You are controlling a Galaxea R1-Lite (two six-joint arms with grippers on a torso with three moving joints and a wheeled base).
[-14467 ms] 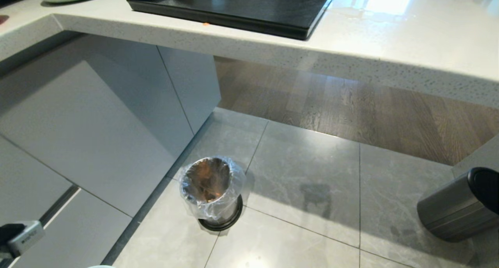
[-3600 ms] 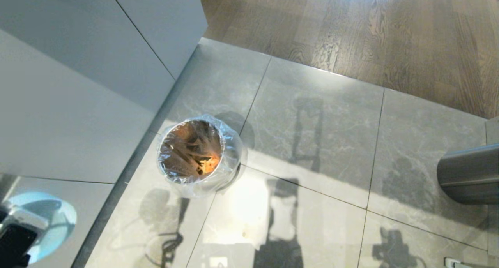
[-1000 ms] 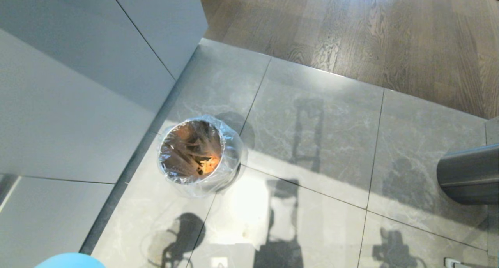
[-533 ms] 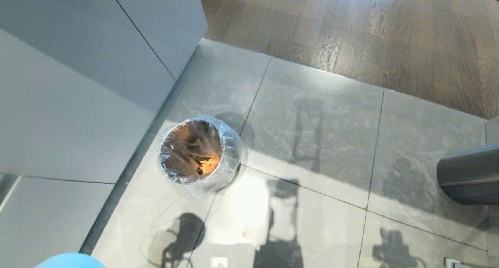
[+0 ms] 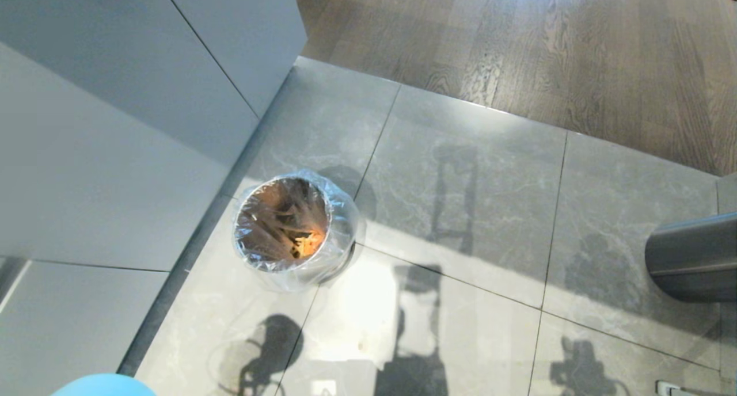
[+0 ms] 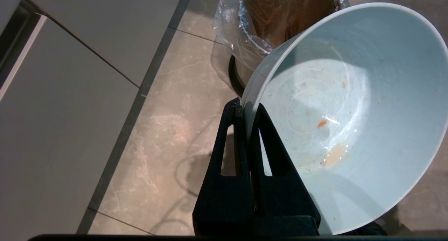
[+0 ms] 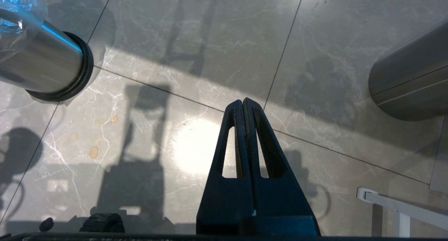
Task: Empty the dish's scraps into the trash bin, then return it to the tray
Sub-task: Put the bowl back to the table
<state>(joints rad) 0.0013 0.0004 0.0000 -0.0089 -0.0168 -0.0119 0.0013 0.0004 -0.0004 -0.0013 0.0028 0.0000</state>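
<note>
Head view: the trash bin (image 5: 287,226) stands on the grey tiled floor (image 5: 472,212), just beside the foot of the pale cabinet front (image 5: 103,171), close to the corner where the cabinet ends.
Bin contents: orange and pale yellow scraps (image 5: 302,243) lie at the bottom, inside the crinkled clear liner folded over the rim.
Dish in head view: only a pale blue sliver of the dish (image 5: 103,385) shows at the bottom edge, nearer the robot than the bin and apart from it.
Left gripper: in the left wrist view the left gripper (image 6: 246,109) has its two black fingers pressed onto the dish's rim, one finger inside and one outside the wall.
Dish (image 6: 344,111): held tilted, its inside facing the camera; the main pieces are out, and only a small orange fleck, a pale smear and faint crumbs cling to the glossy bottom.
Dish against bin: its rim overlaps the bin (image 6: 280,15) in that view; whether they touch cannot be told.
Right gripper: the right gripper (image 7: 244,102) hangs over bare floor with its fingers pressed together, holding nothing.
Other bin: a larger dark-grey bin (image 5: 694,258) stands at the right, well apart from the metal one.
Floor beyond: wooden boards (image 5: 547,45) start past the tiles.
</note>
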